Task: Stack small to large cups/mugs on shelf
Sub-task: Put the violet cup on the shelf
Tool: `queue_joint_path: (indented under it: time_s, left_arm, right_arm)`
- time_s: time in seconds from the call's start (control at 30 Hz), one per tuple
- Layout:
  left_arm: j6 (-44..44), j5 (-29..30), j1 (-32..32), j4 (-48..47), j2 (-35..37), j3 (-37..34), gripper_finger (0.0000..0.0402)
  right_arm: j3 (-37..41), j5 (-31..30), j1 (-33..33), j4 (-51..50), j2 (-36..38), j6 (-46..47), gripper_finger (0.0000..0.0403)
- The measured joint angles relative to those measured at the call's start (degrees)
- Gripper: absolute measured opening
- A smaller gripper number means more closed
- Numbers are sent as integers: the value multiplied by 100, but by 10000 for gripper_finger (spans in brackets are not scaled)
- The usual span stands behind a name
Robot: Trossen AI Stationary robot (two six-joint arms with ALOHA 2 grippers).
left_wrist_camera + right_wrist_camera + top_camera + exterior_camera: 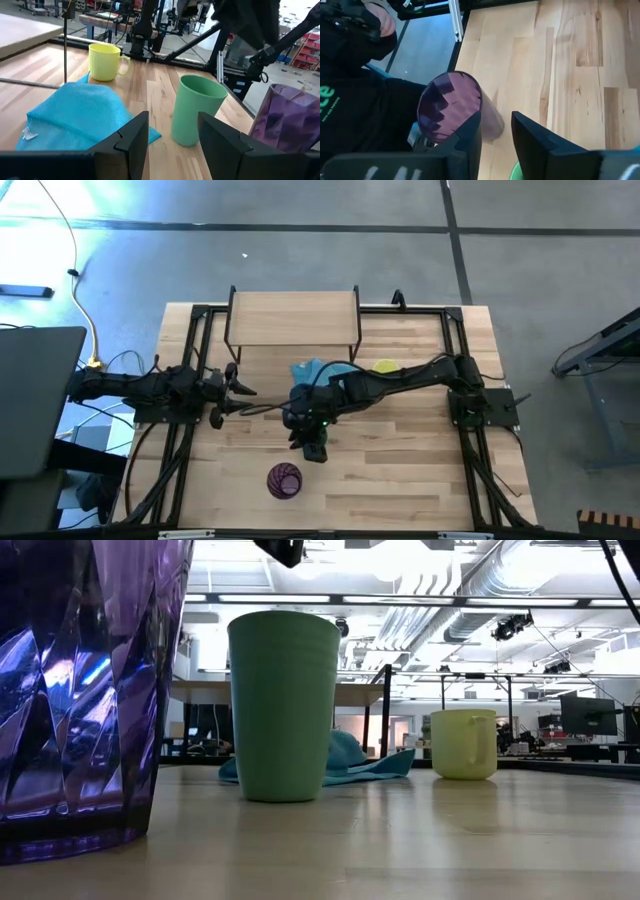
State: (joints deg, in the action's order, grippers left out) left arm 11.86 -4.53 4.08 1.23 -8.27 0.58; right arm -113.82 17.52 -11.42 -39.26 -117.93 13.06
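The right gripper [314, 448] hangs over the green cup [283, 705], fingers spread and empty. The left gripper [243, 390] waits spread near the blue cloth [75, 117]; the purple tumbler [284, 480] stands apart.

Place: an industrial lab or workshop hall | floor: bare grey concrete [300, 250] with dark seams | overhead: exposed silver ducting [480, 585] and strip lights | background: metal-framed workbenches [470, 705] and a monitor [590, 715] | cable: a yellow lead [75, 280] snakes across the floor
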Motion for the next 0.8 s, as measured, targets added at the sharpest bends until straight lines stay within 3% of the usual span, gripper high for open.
queue_joint_path:
  time_s: [0.33, 0.63, 0.8]
  left_arm:
    - [-2, 1, 0, 5, -28, 0, 156]
    - [0, 3, 0, 5, -26, 0, 156]
    - [0, 3, 0, 7, -26, 0, 156]
  right_arm:
    - [11, -141, -183, 318, -61, 375, 164]
    - [11, -1210, -426, 365, -168, 491, 157]
    - [11, -1307, -600, 361, -186, 479, 151]
